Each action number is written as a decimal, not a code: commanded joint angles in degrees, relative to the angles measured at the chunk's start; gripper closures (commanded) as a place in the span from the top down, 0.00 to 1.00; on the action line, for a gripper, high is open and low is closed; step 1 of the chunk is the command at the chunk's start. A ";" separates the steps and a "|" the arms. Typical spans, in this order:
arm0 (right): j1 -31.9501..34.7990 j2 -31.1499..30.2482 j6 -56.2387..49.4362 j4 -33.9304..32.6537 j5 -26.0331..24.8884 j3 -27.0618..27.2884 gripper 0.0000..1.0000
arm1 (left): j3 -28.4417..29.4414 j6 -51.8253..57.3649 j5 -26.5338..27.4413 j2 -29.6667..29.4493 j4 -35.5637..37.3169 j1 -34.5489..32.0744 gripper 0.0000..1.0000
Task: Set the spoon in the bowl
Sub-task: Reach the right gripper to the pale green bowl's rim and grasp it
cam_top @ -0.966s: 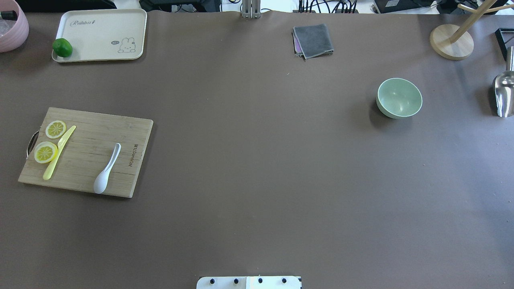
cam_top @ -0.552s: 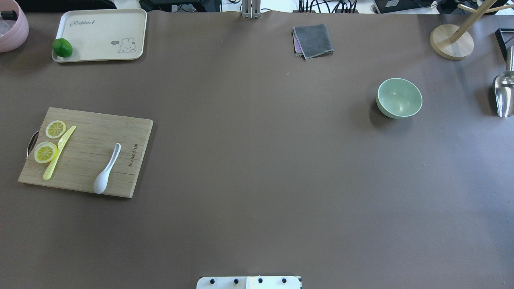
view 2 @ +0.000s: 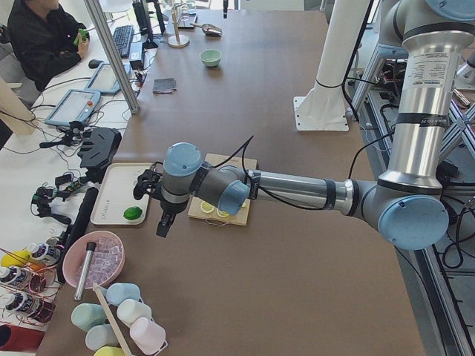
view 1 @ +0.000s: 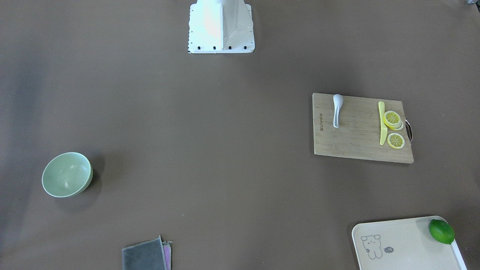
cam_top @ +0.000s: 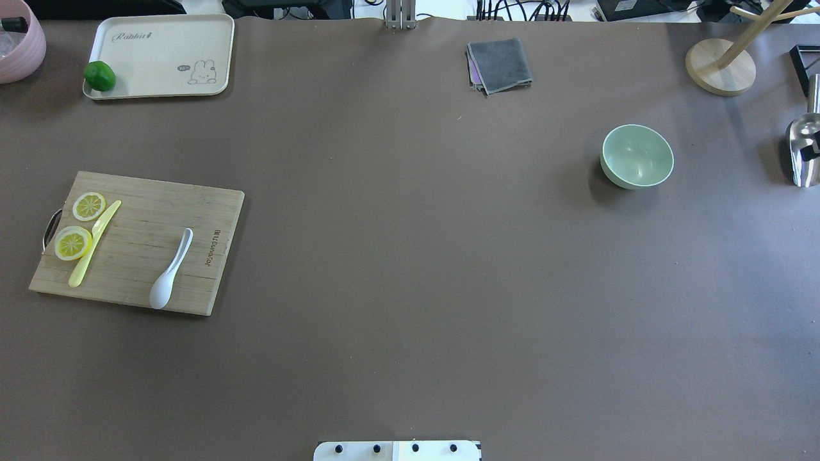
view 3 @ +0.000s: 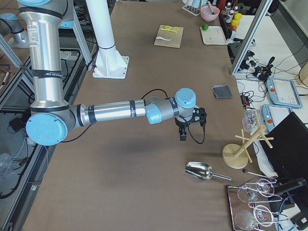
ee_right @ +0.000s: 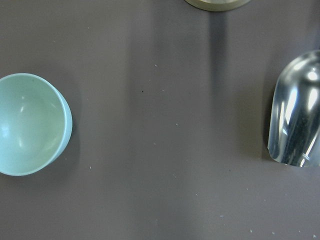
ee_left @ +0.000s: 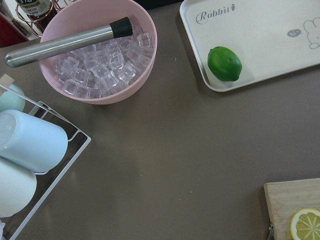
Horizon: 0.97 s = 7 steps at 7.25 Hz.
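Left gripper (view 2: 161, 227), grip state not tellable, is hanging near the cutting board (cam_top: 128, 256) where the spoon (cam_top: 170, 270) is lying, probably needing a crosswise handle pinch, bowl (cam_top: 637, 157) sitting well apart.

bare table (cam_top: 410, 256) between cutting board (cam_top: 141, 224) and bowl (cam_top: 637, 155), knife (cam_top: 94, 243) well apart from spoon (cam_top: 172, 269)
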 commanded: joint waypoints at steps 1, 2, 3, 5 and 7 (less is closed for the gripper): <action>-3.83 4.40 3.66 9.50 -0.31 -7.37 1.00 | 0.26 -4.14 -0.05 -0.30 -2.03 1.25 0.98; -5.68 7.29 8.73 15.56 -0.65 -13.07 1.00 | 0.26 -4.24 -0.05 -0.74 -2.03 1.87 0.98; -9.70 10.11 18.35 20.75 -3.88 -16.26 1.00 | 0.26 -4.50 -0.05 -0.74 -2.03 2.13 0.98; -17.53 14.24 30.27 22.91 -10.91 -17.42 1.00 | 0.35 -4.41 -0.05 -0.83 -1.94 2.14 0.98; -20.54 14.88 30.58 24.22 -14.27 -20.58 1.00 | 0.35 -4.50 -0.05 -0.83 -1.86 2.14 0.98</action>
